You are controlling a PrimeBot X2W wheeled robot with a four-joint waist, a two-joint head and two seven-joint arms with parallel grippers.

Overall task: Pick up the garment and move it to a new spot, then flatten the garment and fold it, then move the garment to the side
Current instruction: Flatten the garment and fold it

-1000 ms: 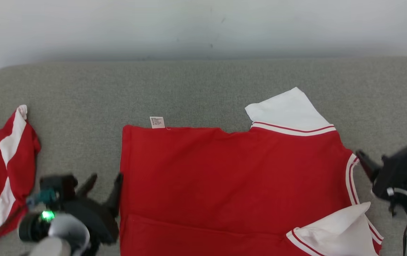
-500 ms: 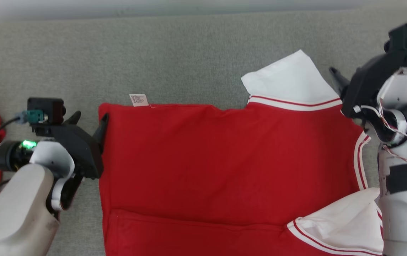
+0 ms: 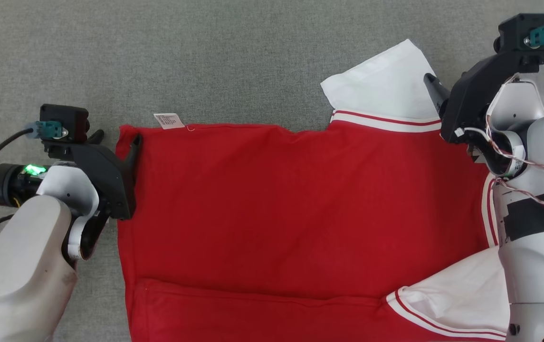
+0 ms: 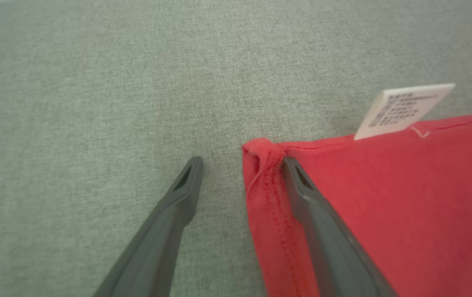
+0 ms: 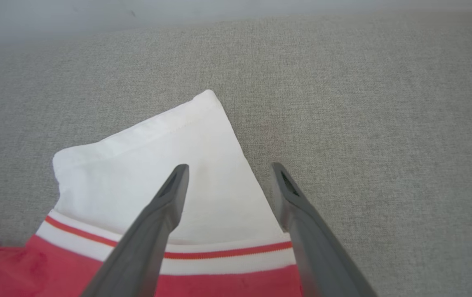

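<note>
The left jaws stand open astride the shirt's [image 3: 300, 199] hem corner [image 4: 260, 150], the right jaws open astride the white sleeve's [image 5: 128, 165] edge. I'd say pinch every layer first, then lift both together.

Indoor workspace, grey fabric-covered surface [image 3: 233, 57]

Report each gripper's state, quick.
Left gripper: open, straddling a corner of the red shirt, holding nothing.
Right gripper: open, straddling the edge of the white sleeve, holding nothing.
</note>
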